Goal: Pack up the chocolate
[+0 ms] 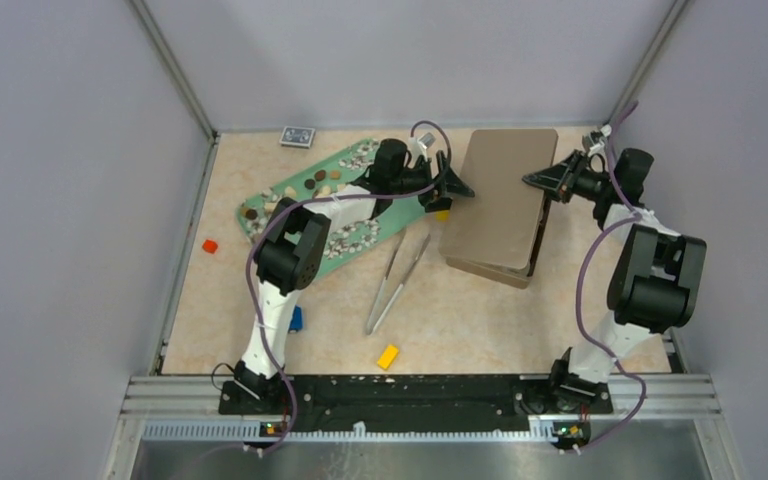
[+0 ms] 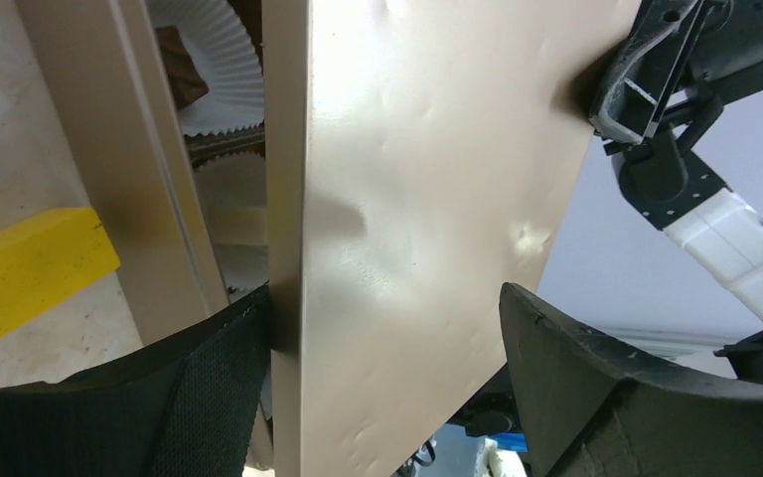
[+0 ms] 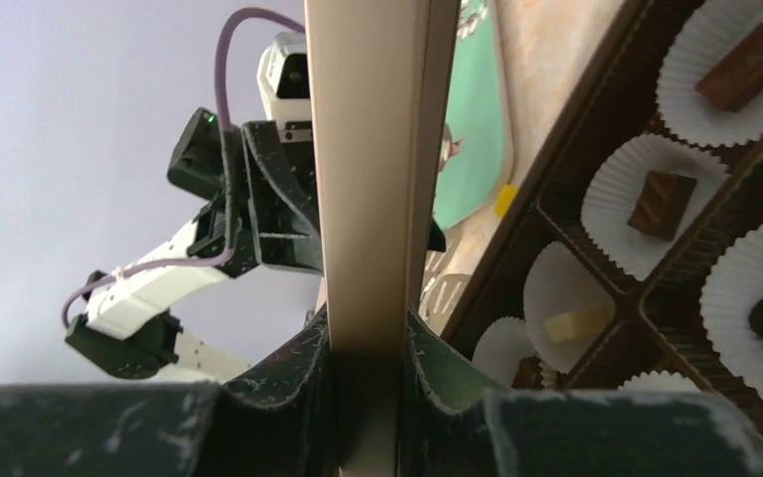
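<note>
Small brown and cream chocolate pieces (image 1: 312, 184) lie scattered on a green tray (image 1: 298, 178). More chocolate pieces (image 3: 661, 203) sit in white paper cups inside the brown box base (image 1: 490, 262). A tan box lid (image 1: 500, 195) hangs tilted over the base. My right gripper (image 1: 534, 180) is shut on the lid's right rim (image 3: 370, 149), which runs between its fingers in the right wrist view (image 3: 368, 338). My left gripper (image 1: 457, 186) is open around the lid's left edge (image 2: 407, 199). One pad (image 2: 209, 388) touches the rim; the other stands apart from the lid.
Metal tweezers (image 1: 396, 270) lie in front of the tray. A yellow block (image 1: 388, 356) lies near the front, another (image 2: 30, 263) by the box's left side. A red block (image 1: 210, 245), a blue toy car (image 1: 295, 320) and a blue card box (image 1: 297, 136) lie around the tray.
</note>
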`<move>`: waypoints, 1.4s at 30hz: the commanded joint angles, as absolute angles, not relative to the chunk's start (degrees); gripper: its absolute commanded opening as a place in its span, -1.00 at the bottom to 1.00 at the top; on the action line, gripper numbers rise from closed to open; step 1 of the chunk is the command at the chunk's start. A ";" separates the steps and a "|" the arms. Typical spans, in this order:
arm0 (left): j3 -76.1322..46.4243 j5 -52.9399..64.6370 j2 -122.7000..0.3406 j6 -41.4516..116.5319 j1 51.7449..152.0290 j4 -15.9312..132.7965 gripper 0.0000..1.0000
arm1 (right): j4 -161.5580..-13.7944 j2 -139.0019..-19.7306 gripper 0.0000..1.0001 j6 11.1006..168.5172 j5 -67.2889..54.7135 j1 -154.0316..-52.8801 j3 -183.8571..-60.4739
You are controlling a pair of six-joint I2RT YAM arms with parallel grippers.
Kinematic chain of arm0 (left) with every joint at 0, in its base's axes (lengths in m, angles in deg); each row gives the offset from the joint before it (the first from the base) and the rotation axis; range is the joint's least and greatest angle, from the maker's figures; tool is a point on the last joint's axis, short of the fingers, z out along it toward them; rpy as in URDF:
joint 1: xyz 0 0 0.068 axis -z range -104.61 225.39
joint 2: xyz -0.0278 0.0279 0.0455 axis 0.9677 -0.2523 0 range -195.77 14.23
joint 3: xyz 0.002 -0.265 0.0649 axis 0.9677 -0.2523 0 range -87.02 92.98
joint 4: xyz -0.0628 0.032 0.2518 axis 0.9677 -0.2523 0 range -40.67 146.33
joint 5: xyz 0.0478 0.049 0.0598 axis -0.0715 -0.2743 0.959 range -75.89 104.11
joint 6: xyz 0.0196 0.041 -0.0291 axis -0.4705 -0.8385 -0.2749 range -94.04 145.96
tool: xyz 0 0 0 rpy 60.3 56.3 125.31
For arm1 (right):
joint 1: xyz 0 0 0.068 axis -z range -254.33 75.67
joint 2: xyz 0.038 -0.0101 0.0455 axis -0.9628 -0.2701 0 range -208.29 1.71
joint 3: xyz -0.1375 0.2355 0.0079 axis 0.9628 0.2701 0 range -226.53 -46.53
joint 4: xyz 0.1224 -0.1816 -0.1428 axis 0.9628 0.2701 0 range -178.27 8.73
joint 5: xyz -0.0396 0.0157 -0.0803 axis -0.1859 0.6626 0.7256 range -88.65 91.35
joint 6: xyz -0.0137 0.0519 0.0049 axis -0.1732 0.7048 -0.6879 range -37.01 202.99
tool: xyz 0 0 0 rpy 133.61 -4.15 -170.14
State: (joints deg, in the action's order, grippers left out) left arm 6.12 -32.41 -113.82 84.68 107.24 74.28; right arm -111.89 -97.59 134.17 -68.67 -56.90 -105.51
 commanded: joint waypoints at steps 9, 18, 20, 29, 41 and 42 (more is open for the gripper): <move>9.17 -32.19 -114.75 81.88 108.70 73.14 0.71 | -103.59 -99.51 -1.00 125.13 -65.72 -55.78 -104.60; 9.18 -31.79 -114.89 80.34 108.94 71.00 0.71 | -118.52 -100.86 -1.00 133.52 -65.12 -53.53 -99.43; 9.42 -32.06 -114.89 79.78 109.00 70.24 0.74 | -120.99 -101.71 -1.00 135.16 -65.31 -53.29 -99.12; 10.00 -31.80 -114.29 77.94 108.96 67.21 0.87 | -117.95 -103.92 -1.00 132.45 -66.05 -52.94 -101.42; 11.03 -24.19 -111.64 67.71 109.07 53.86 0.97 | -127.26 -106.94 -1.00 138.84 -67.64 -52.23 -101.70; 10.80 -24.03 -111.40 67.37 109.05 53.65 0.98 | -129.48 -107.25 -1.00 140.35 -67.90 -52.12 -101.36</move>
